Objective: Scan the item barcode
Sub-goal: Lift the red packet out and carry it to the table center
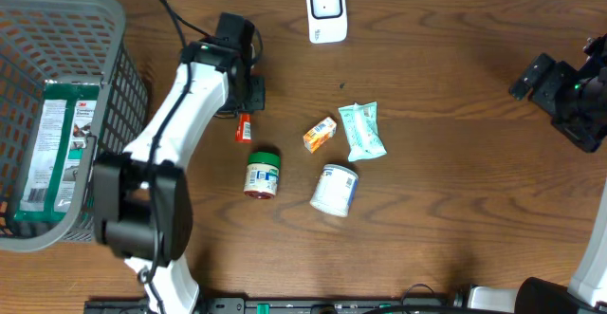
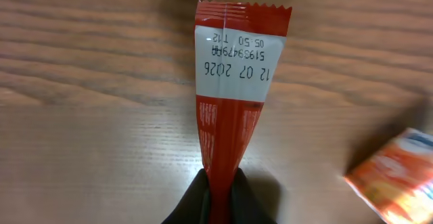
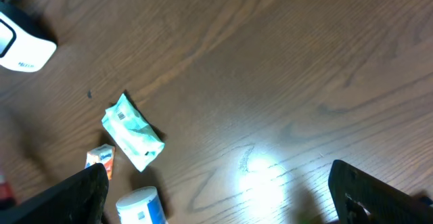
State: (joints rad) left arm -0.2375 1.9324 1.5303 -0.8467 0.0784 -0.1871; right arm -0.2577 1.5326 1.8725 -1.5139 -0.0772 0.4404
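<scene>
A slim red sachet (image 2: 233, 102) with a white date label is pinched at its near end by my left gripper (image 2: 220, 198), which is shut on it. From overhead the sachet (image 1: 244, 127) shows just below the left gripper (image 1: 246, 111), left of the middle of the wooden table. A white barcode scanner (image 1: 325, 10) stands at the far edge, and it also shows in the right wrist view as a white scanner (image 3: 20, 45) at the upper left. My right gripper (image 1: 567, 88) hovers at the far right, and in its wrist view the right gripper (image 3: 223, 200) is wide open and empty.
A small orange box (image 1: 320, 134), a teal wipes pack (image 1: 362, 130), a white tub (image 1: 334, 190) and a green-lidded jar (image 1: 263, 173) lie mid-table. A grey basket (image 1: 114, 29) at the left holds a green-and-white box (image 1: 62, 153).
</scene>
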